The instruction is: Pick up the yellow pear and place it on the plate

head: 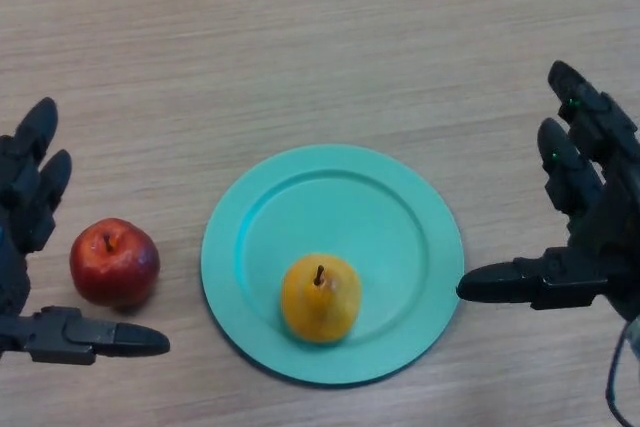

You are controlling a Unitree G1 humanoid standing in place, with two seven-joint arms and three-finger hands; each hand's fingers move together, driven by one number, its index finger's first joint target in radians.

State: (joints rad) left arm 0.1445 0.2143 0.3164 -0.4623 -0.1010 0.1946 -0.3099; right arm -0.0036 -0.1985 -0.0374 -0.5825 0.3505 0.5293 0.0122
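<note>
A yellow pear stands upright, stem up, on the near part of a teal plate at the middle of the wooden table. My right hand hovers just right of the plate, open, thumb pointing at the plate's rim, holding nothing. At the left edge my left hand is open too, its fingers and thumb spread around a red apple without touching it.
A red apple lies on the table left of the plate, between my left hand's thumb and fingers. The far table edge runs along the top left.
</note>
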